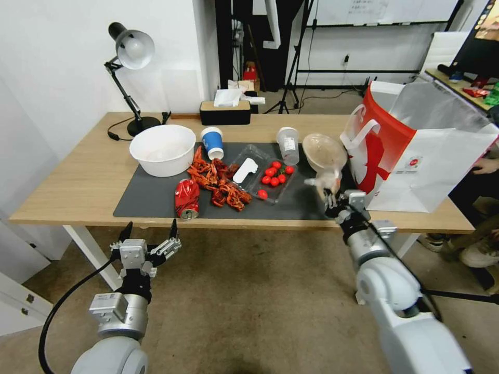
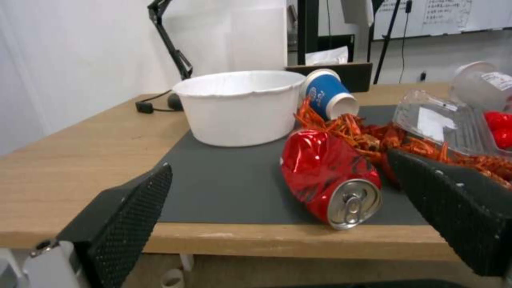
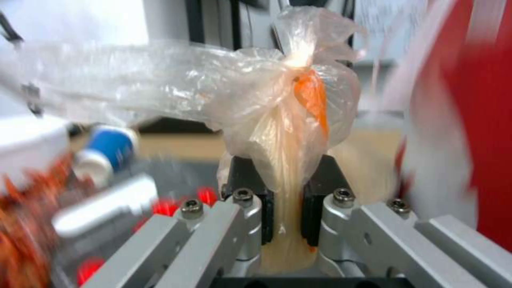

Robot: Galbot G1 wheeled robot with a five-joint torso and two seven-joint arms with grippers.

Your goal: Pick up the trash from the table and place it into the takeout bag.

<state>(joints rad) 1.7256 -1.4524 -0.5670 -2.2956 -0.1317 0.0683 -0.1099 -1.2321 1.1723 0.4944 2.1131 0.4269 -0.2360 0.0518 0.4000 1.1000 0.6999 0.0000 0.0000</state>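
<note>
My right gripper (image 3: 285, 224) pinches a small clear bag (image 3: 277, 104) holding a beige lump, its black pads clamped on the twisted plastic; in the head view the gripper (image 1: 328, 196) holds the bag (image 1: 323, 182) above the right end of the dark grey mat (image 1: 150, 200), just beside the takeout bag (image 1: 431, 161). That white carrier, with its red side panel and white handles, stands open on the right end of the table (image 1: 67, 176).

My left gripper (image 1: 149, 232) hangs spread wide and empty in front of the table's near edge, below the crushed red drink can (image 1: 186, 198); from its wrist camera the can (image 2: 328, 176) lies on its side at the mat's near edge, pull-tab end toward me.

On the mat, a blue paper cup (image 1: 212, 142) lies tipped beside a white bowl (image 1: 162, 149), orange-red shells (image 1: 218, 182) are heaped at the centre, and a clear tray of small tomatoes (image 1: 265, 174) sits next to them. A clear labelled plastic cup (image 1: 288, 145) lying on its side and a tan clear-lidded bowl (image 1: 323, 150) are behind the held bag.
</note>
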